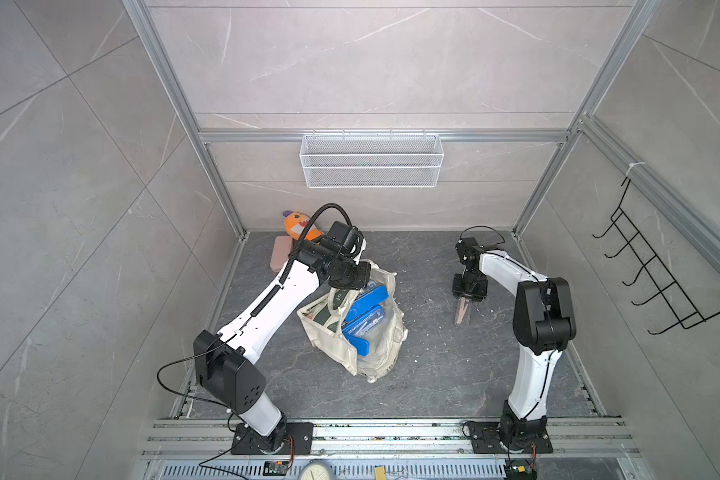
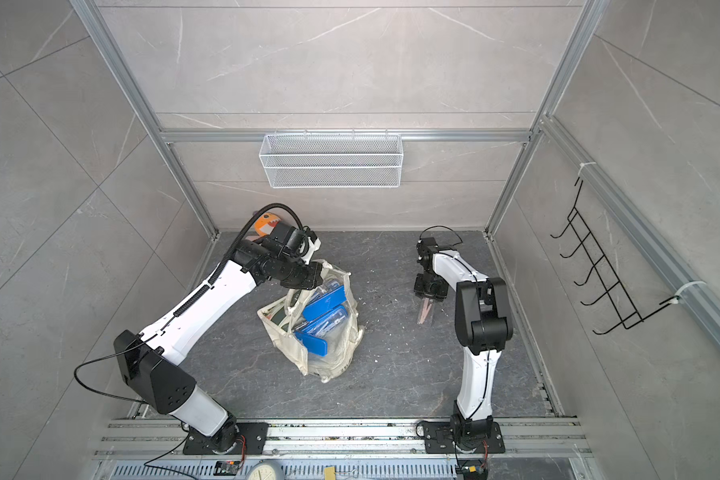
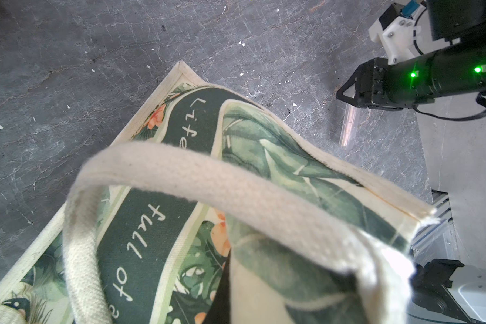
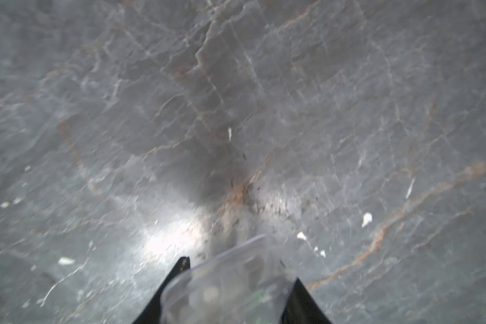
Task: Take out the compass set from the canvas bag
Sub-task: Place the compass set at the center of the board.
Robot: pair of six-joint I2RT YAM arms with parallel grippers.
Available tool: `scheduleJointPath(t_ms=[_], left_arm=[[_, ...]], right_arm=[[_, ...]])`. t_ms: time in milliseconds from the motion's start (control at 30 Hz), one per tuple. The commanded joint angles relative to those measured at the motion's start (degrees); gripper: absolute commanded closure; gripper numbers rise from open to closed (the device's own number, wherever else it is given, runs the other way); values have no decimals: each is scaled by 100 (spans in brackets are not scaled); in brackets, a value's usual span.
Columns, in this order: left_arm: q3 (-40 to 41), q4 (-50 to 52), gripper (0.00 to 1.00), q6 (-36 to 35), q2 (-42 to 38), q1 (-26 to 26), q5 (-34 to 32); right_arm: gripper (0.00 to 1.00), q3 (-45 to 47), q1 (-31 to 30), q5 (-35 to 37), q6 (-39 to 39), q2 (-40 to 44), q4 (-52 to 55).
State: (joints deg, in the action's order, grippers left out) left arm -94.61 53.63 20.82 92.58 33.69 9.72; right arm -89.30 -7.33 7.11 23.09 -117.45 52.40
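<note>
**Clerk:** Item one, canvas bag (image 1: 329,351) (image 2: 285,348)?

**Checker:** Cream cloth, standing open-mouthed on the dark stone table (image 1: 433,374), nearer the left arm. One side has a green leaf print with white script, seen close in the left wrist view (image 3: 180,134). A handle (image 3: 236,196) loops loose across that side.

**Clerk:** Item two, compass set (image 1: 364,321) (image 2: 323,323)?

**Checker:** Clear case with a pink thing inside, out of the bag and held in the right gripper. It shows under that gripper in both top views, apart from the blue cases (image 1: 373,296) in the bag.

**Clerk:** Item three, left gripper (image 1: 350,282)?

**Checker:** At the bag's far top edge, closed on the cloth and holding that edge up. Its fingers are hidden under the wrist.

**Clerk:** Item four, right gripper (image 1: 463,311)?

**Checker:** Well apart from the bag, pointing down at bare table, with the compass set held between its black fingers (image 4: 230,283). They stand about half open.

**Clerk:** Sundries?

**Checker:** An orange plush toy (image 1: 298,226) and a pink case (image 1: 280,253) are in the far left corner, behind the left arm. A white wire basket (image 1: 371,160) hangs on the back wall. A black hook rack (image 1: 657,266) is on the right wall.
</note>
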Motion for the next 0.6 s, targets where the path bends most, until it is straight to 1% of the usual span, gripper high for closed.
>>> scheduleJointPath(t_ms=[0,267,367,433,467,567], left_arm=[[12,-135,100,77,-222,-17,321],[47,-98,100,89,-240,-13,339],[101,-115,100,98,-283,-21,335],[152,-133,100,107,-306,-21,336],[169,-141,100,107,-310,-21,338],[171,-146,100,100,-283,-16,348]], right_arm=[[84,-429,19,194,-190,-246,256],[82,-853,42,120,-252,-807,358],[78,-897,59,2,-237,-894,354],[69,-869,66,-74,-230,-861,307],[60,-832,74,-101,-220,-793,268],[44,-711,83,-174,-207,-560,168]])
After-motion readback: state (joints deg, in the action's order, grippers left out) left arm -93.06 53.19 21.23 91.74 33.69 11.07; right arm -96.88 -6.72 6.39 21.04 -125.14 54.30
